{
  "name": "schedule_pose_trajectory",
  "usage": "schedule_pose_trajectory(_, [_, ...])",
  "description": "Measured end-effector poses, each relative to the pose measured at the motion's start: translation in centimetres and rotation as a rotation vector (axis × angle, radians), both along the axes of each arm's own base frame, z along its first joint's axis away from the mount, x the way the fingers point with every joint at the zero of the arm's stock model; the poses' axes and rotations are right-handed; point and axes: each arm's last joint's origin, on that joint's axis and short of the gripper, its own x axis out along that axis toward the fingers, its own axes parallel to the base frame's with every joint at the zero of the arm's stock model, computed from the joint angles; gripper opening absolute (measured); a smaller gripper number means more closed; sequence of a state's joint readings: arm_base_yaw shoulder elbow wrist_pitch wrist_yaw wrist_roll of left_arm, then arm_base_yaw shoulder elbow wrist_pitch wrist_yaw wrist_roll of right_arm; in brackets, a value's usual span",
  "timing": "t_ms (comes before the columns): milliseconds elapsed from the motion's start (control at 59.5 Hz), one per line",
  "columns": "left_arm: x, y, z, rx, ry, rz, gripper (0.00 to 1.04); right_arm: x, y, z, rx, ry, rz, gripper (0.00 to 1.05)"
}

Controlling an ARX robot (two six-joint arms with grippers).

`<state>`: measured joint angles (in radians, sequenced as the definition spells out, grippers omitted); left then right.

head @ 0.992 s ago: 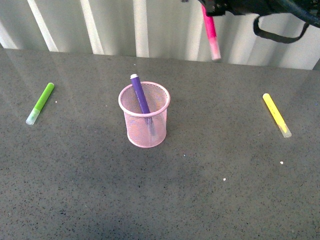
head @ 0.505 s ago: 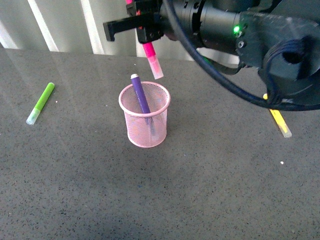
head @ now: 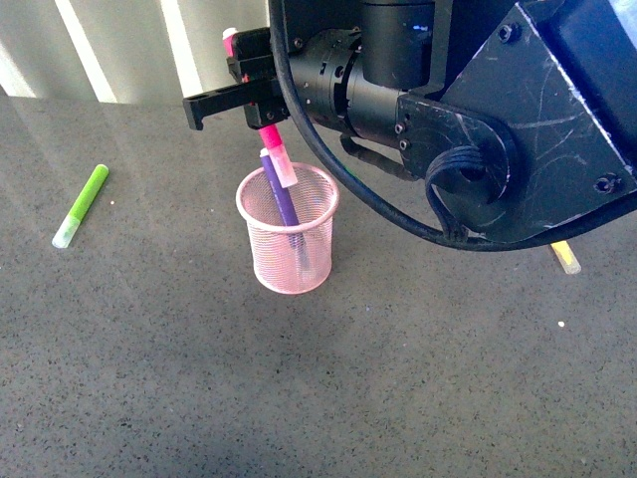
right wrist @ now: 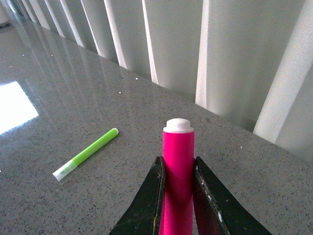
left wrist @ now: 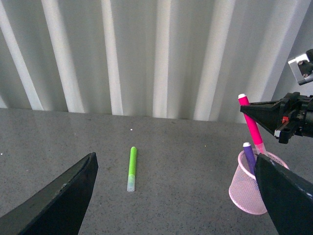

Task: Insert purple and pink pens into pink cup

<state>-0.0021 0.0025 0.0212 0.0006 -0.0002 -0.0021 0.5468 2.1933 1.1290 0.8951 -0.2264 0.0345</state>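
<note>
Within the last two seconds or so the pink pen [head: 274, 147] is brought from the upper right of the frame to its centre and lowered. Its clear cap now dips at the rim of the pink cup [head: 289, 279], beside the purple pen [head: 280, 196] already leaning inside. Only the release is judged to remain. The right gripper [head: 254, 95] is clamped on the pink pen; the left gripper [left wrist: 174, 159] is spread wide, holding nothing.

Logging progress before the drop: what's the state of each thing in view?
pink cup: upright
purple pen: leaning inside it
pink pen: gripped, cap end at cup's mouth
green marker: lying flat
yellow marker: lying flat, mostly hidden
right gripper: shut on pink pen
left gripper: open, empty
</note>
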Motion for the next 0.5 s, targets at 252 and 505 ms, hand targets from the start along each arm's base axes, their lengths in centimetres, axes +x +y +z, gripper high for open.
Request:
schedule_pose_trajectory(252, [0.0,0.0,0.0,0.000,0.000,0.000,0.98,-0.1,0.2,-1.1,-0.020,0.053,-0.011,0.12])
schedule_pose_trajectory(505, [0.0,0.0,0.0,0.000,0.000,0.000,0.98,-0.2,0.2,-1.7,-0.026,0.125,-0.011,0.47])
